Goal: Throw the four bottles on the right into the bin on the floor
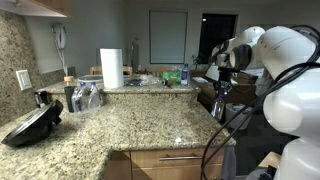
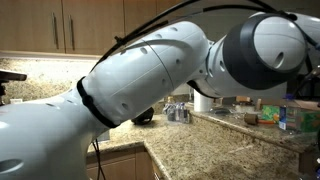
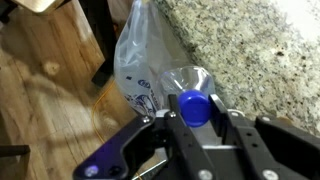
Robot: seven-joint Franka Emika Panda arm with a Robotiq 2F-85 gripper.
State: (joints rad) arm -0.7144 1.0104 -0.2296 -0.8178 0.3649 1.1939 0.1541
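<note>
Lower centre of the wrist view, the black gripper (image 3: 195, 118) is clenched on a small clear plastic bottle (image 3: 186, 82) at its glossy blue cap (image 3: 193, 107). The cap faces the camera and the bottle's long axis runs away up-frame. Beyond are a crinkled translucent bag (image 3: 133, 60), a wood-plank floor (image 3: 50, 90) at left, and a speckled granite counter (image 3: 250, 50) at upper right.
</note>
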